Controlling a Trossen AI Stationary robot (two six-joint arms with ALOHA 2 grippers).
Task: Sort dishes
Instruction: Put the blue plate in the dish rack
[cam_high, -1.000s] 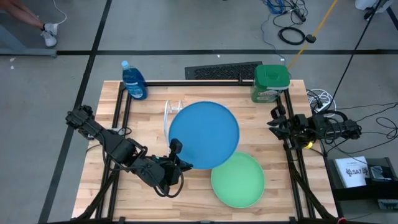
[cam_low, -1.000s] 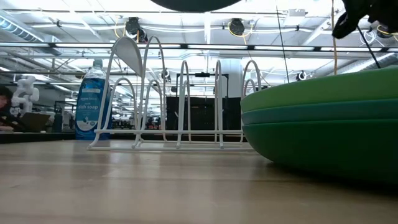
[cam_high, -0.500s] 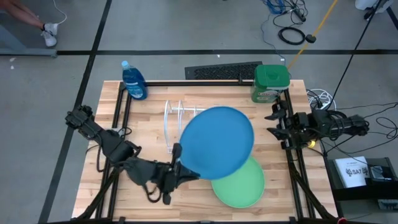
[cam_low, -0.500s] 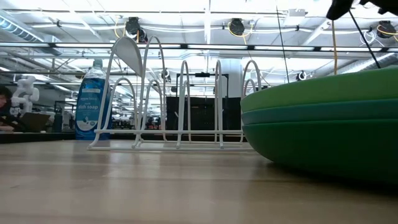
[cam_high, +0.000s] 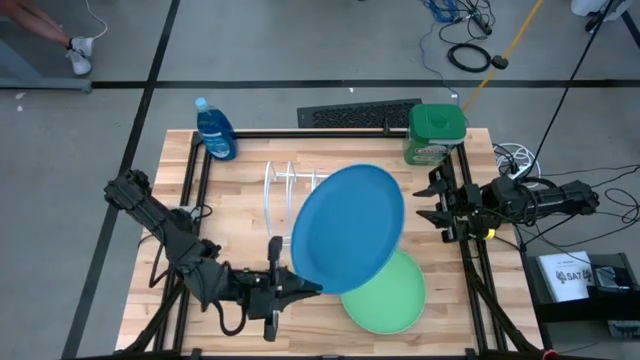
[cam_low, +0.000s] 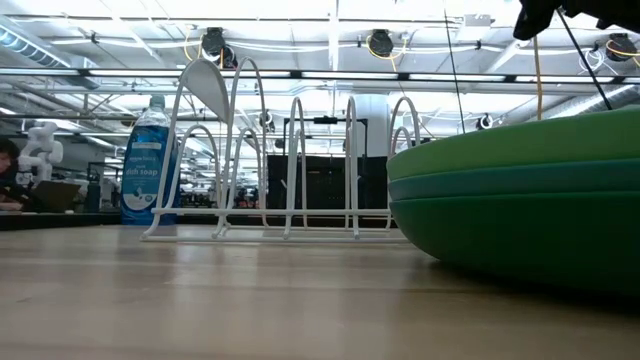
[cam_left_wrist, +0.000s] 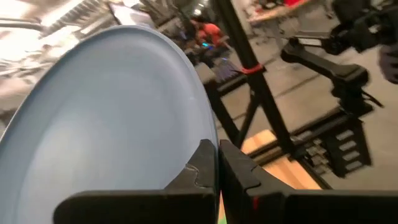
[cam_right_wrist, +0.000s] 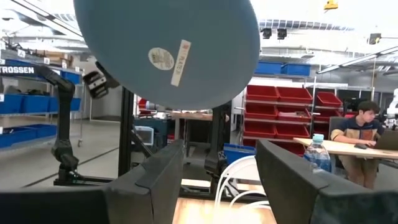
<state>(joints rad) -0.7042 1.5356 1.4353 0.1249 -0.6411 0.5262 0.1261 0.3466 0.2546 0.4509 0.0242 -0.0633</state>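
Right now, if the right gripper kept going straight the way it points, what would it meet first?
Probably the blue plate, held up in the left gripper. The right gripper, open at the table's right edge, points toward its underside, though depth is unclear.

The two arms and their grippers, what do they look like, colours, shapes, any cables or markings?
Both arms are dark, nearly black, built of jointed segments. The left gripper has two flat, dark fingers with stepped edges and a small red mark near the base. The right gripper has broad, blocky dark fingers, a yellow mark behind it, and black cables trailing off the arm.
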